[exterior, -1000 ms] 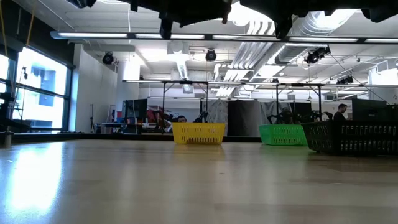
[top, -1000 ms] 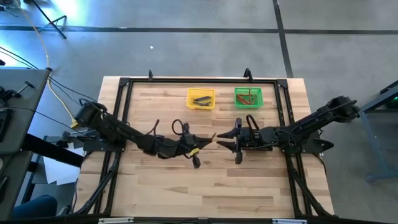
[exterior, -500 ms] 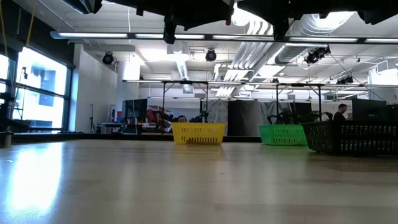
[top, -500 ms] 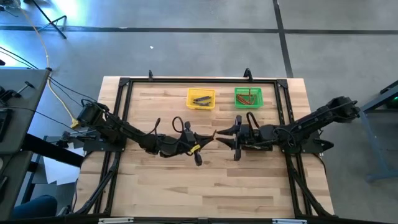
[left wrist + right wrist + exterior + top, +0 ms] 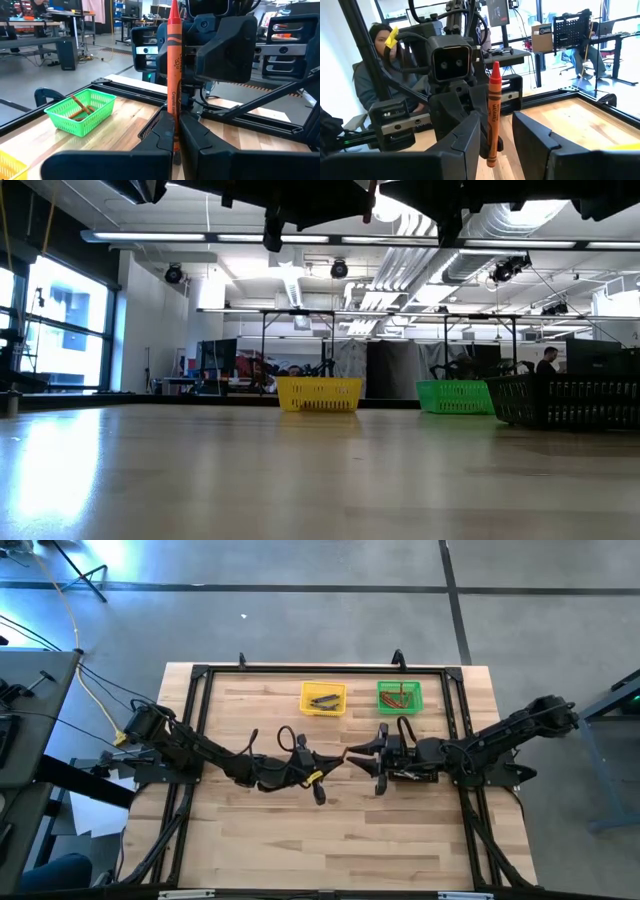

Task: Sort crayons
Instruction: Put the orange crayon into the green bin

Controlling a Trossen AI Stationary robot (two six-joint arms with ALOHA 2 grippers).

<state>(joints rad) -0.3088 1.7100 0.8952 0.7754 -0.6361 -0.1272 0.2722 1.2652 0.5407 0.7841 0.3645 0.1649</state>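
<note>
On your left, the left pincer [image 5: 338,761] is pressed together on an orange crayon [image 5: 174,75], a slim waxy stick in a paper wrapper held upright by its lower end, above the middle of the table [image 5: 260,840]. This looks like a hand-over in mid-air. The right pincer [image 5: 352,756] sits just beside it with its fingers spread to either side of the crayon, not visibly gripping it. Your next move is probably to close the right fingers on the wrapper, then release the left.

Farther back stand two small square plastic lattice bins: the yellow bin [image 5: 323,698] holds dark greyish crayons, the green bin [image 5: 399,696] orange-brown ones. An orange crayon likely belongs in the green bin.
</note>
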